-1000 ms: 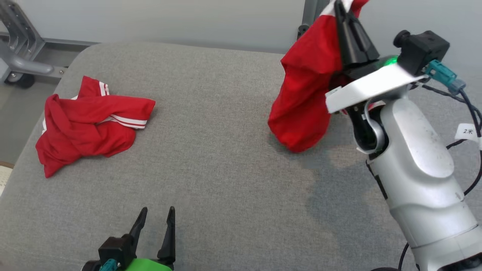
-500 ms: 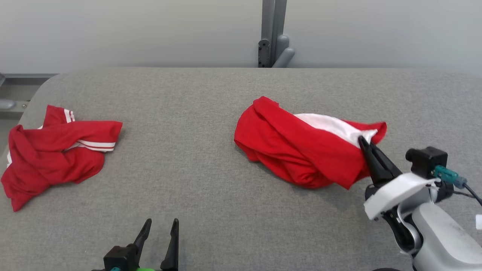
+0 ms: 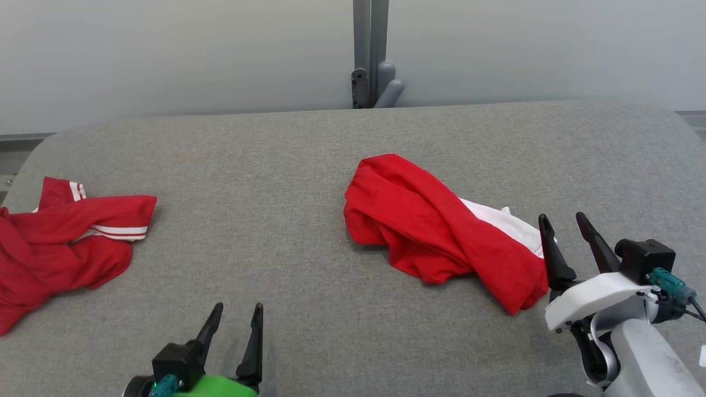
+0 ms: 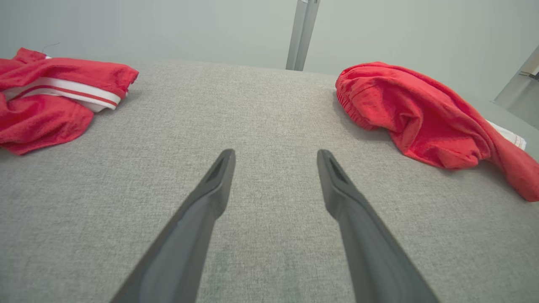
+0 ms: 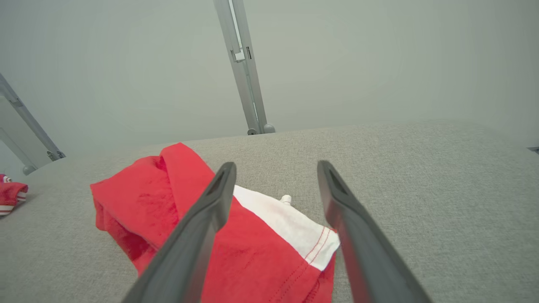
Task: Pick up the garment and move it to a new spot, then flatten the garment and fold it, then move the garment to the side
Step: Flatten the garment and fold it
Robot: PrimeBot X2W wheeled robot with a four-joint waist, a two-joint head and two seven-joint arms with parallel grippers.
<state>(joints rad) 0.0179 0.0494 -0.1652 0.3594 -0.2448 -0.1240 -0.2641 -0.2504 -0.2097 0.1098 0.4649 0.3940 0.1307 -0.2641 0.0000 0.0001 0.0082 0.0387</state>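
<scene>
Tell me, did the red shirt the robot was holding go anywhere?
Yes. The red garment came down: it hung high in front of the grey post, and now lies on the table.

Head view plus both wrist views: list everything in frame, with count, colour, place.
crumpled red garment with a white panel: 1, red and white, centre-right of the surface
crumpled red garment with white stripes: 1, red and white, left edge of the surface
grey fabric-covered surface: 1, grey, under both garments
grey metal post: 1, grey, behind the far edge
pale wall: 1, off-white, background
left gripper: 1, dark fingers, lower left, open over bare surface
right gripper: 1, dark fingers, lower right, open at the panelled garment's white end
</scene>
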